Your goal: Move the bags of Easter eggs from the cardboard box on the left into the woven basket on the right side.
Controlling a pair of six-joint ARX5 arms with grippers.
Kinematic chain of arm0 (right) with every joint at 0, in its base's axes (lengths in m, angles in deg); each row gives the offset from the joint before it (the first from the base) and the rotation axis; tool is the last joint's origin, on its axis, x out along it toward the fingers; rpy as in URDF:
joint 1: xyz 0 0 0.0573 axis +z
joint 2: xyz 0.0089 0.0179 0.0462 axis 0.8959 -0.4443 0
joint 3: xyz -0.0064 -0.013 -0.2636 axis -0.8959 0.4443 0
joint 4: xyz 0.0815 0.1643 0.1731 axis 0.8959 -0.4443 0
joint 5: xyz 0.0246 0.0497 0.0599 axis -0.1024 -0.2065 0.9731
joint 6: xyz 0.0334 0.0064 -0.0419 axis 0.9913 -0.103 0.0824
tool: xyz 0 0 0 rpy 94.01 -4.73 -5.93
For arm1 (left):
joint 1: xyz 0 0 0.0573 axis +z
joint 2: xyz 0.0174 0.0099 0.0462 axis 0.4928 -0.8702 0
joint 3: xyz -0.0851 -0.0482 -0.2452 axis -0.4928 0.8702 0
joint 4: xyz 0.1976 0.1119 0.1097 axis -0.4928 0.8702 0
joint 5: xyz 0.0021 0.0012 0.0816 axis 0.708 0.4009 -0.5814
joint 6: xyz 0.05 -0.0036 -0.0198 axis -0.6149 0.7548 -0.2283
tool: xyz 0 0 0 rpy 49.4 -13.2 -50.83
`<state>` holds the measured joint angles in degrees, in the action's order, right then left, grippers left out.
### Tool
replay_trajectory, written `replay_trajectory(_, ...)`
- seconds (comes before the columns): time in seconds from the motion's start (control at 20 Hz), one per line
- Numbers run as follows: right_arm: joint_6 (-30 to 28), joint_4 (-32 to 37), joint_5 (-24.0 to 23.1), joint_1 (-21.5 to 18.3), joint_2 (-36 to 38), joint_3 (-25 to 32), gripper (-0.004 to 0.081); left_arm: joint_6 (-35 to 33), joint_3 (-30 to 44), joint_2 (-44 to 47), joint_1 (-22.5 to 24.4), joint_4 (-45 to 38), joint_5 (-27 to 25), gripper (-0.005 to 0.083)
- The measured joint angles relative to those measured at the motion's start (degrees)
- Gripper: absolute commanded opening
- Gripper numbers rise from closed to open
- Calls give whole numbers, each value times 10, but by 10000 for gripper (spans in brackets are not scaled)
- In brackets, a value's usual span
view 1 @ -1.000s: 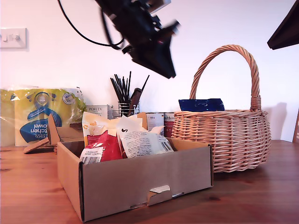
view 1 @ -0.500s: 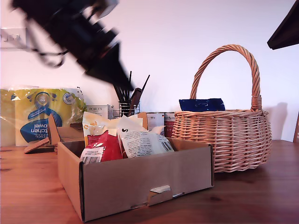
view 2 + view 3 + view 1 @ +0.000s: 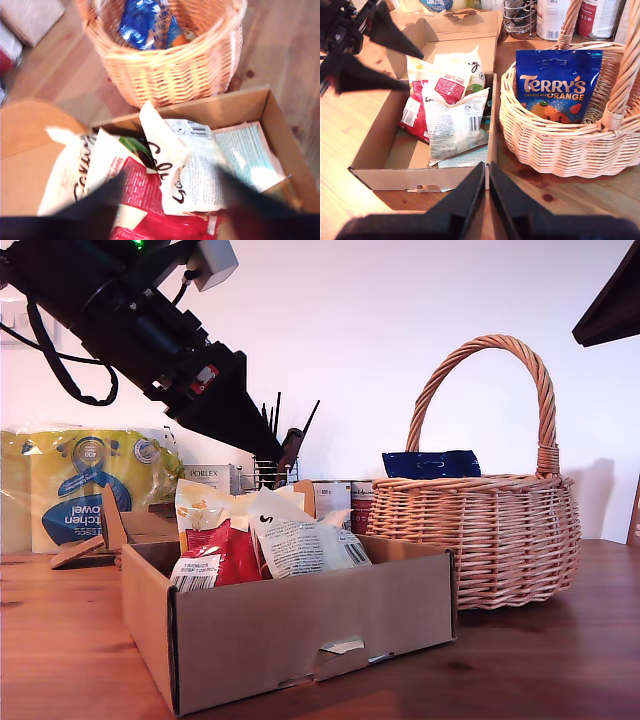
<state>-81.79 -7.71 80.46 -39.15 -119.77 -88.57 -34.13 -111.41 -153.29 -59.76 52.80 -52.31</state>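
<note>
The first gripper (image 3: 262, 445) hangs over the cardboard box (image 3: 300, 625) with its jaws spread wide and nothing between them, the white bag (image 3: 187, 167) and red bag (image 3: 150, 197) lying in the box directly under its tips. The second gripper (image 3: 486, 175), its fingers nearly touching and apparently empty though the view is partial, sits high near the exterior view's right. The blue Terry's bag (image 3: 556, 87) stands in the woven basket (image 3: 480, 525).

Cardboard box (image 3: 300, 625) on tabletop (image 3: 540, 670) holds bags of Easter eggs (image 3: 270, 540); woven basket (image 3: 480, 540) at 3 o'clock of box holds blue bag (image 3: 430, 464). My first tool (image 3: 262, 445) hangs above the box at 11 o'clock.
</note>
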Motion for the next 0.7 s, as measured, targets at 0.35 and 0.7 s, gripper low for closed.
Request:
replay_trajectory(0.35, 0, 0, 0, 0, 0, 0, -13, 0, -1, -94, 0, -37, -2, 790)
replay_trajectory(0.7, 0, 0, 0, 0, 0, 0, -13, 2, -1, -119, -27, -37, 80, 790)
